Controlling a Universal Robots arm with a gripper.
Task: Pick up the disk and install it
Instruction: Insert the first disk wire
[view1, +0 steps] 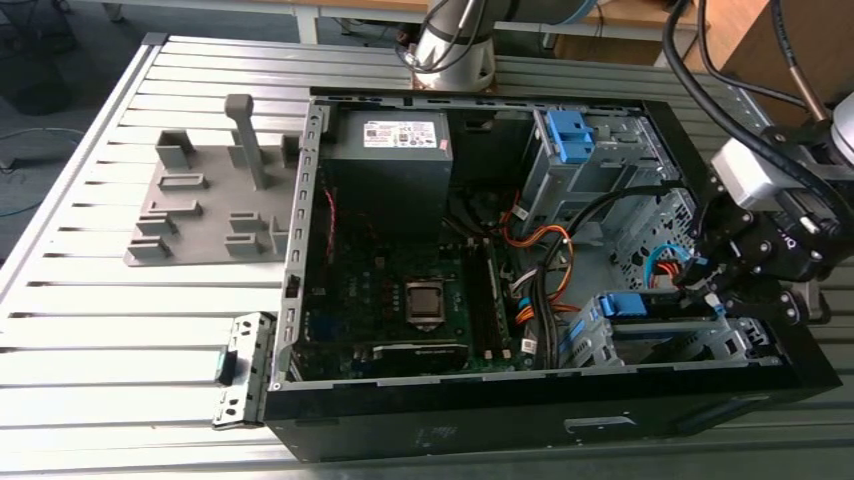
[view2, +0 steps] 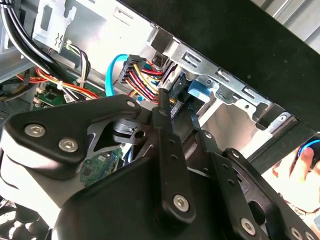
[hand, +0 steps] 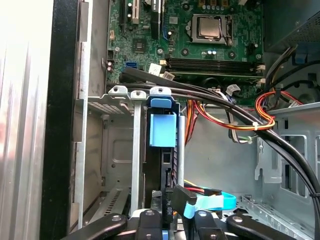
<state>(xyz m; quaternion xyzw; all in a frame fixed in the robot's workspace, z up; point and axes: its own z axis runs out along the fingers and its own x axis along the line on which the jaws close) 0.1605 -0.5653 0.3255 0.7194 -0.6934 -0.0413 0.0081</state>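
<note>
Gripper (hand: 174, 202), jaws part open, sits just beside the end of the disk (hand: 162, 131) standing on edge in the drive cage (hand: 136, 150) at the computer case's (view1: 507, 425) corner.

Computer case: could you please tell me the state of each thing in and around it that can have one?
computer case: open, side panel off.
disk: sitting in the drive cage, blue carrier tab showing.
tool: at the cage's open end, close to the disk.
processor socket: bare, no cooler on it.
blue bracket: seated in the upper bay.
</note>
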